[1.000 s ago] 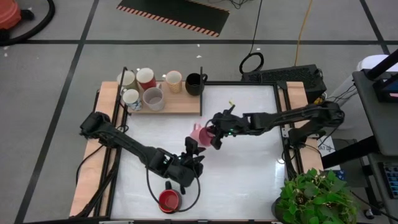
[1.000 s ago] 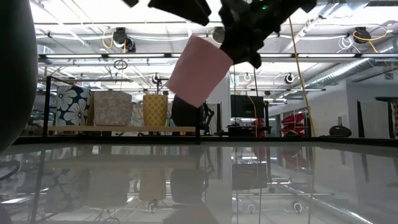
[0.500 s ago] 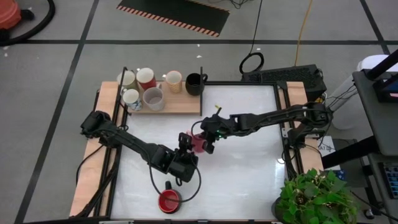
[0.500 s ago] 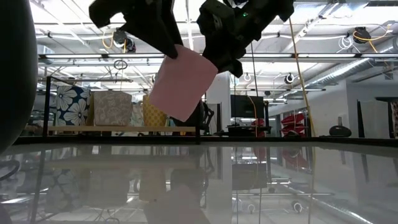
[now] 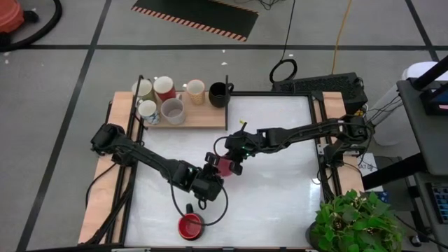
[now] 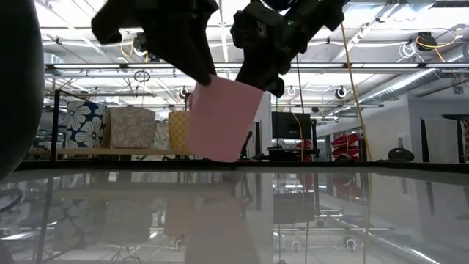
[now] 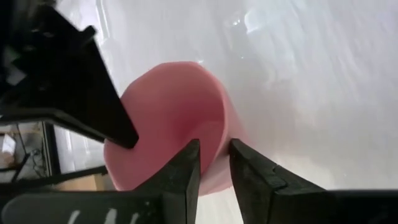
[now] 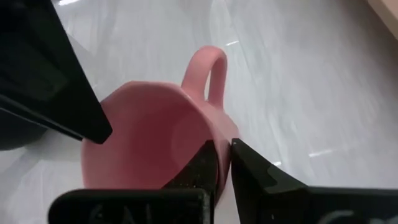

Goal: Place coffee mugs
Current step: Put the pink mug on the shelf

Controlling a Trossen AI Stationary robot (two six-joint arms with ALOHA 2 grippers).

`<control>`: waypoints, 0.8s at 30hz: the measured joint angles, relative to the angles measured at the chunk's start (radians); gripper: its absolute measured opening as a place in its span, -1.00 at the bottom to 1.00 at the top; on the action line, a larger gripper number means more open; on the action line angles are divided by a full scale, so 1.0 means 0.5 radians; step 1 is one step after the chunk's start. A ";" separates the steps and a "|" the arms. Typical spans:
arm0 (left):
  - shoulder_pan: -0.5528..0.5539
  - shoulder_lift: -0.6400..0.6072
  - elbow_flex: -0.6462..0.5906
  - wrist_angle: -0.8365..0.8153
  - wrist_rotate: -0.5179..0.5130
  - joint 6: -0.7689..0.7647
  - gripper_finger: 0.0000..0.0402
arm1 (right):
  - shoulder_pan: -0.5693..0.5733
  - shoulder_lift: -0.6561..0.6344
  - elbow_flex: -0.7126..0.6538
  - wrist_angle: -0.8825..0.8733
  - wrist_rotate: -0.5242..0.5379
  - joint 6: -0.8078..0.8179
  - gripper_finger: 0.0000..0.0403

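The pink mug [image 5: 224, 165] hangs above mid-bench, pinched from one side. The right tool [image 8: 222, 163] is nearly closed on the rim beside the handle. The left tool [image 7: 214, 163] is still part open around the opposite rim, one finger inside.

The left end effector [image 7: 214, 163] straddles the pink mug's rim, one finger inside, one outside, above the glossy white worktop [image 7: 323, 81]. A dark finger of the other end effector [image 7: 93, 102] grips the opposite rim.
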 joint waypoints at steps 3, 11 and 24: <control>0.016 0.000 -0.066 0.107 0.023 0.119 -0.59 | 0.000 0.000 0.000 -0.026 0.000 -0.003 -0.91; 0.066 -0.001 -0.233 0.328 0.123 0.368 -0.62 | 0.001 0.000 0.000 -0.135 -0.011 0.008 -0.86; 0.124 0.012 -0.338 0.314 0.207 0.388 -0.62 | 0.006 -0.013 0.008 -0.060 -0.154 0.052 -0.85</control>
